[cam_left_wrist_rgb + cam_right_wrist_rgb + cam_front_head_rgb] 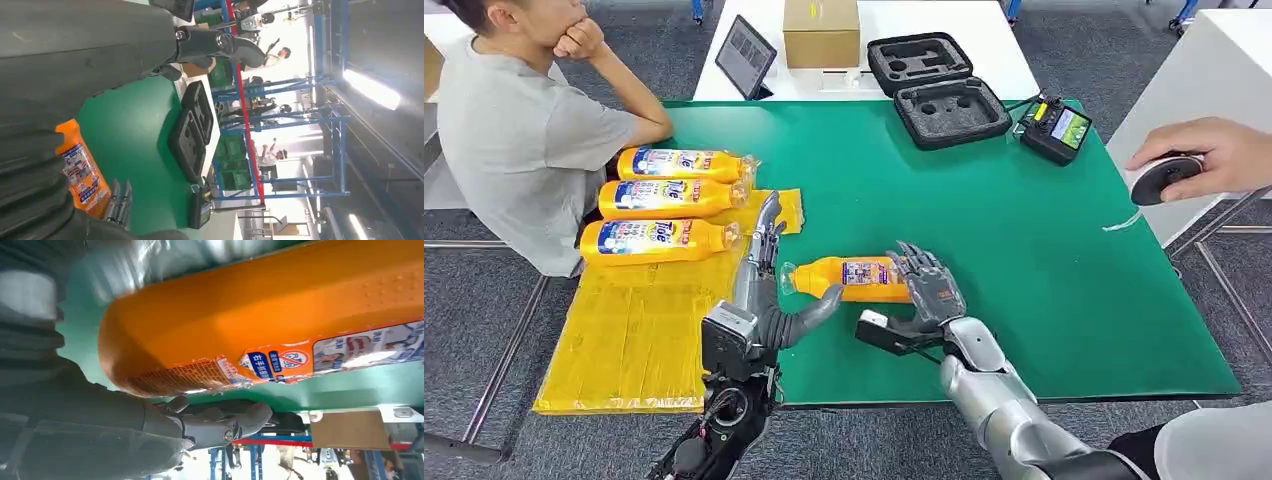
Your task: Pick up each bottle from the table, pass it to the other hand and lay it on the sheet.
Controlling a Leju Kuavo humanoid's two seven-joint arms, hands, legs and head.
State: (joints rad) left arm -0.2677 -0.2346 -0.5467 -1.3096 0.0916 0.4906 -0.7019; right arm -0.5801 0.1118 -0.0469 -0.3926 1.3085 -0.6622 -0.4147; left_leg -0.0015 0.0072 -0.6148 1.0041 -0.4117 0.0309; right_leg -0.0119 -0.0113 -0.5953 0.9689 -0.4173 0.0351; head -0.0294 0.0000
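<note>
An orange bottle (849, 278) lies sideways over the green table (1024, 260), cap toward the yellow sheet (634, 330). My right hand (929, 285) is open at its base end, fingers over the top; in the right wrist view the bottle (280, 315) is close, with the thumb (215, 425) beneath it. My left hand (769, 290) is at the bottle's neck end, fingers stretched out past the cap and thumb spread under the neck, not closed on it. The left wrist view has the bottle (82, 170) just beside the hand. Three more orange bottles (664, 197) lie side by side on the sheet's far end.
A person (514, 130) sits at the table's left, by the sheet. Another person's hand (1204, 155) holds a dark device at the right edge. A black foam case (934, 90), a controller (1054, 128), a cardboard box (821, 30) and a tablet (746, 55) stand at the back.
</note>
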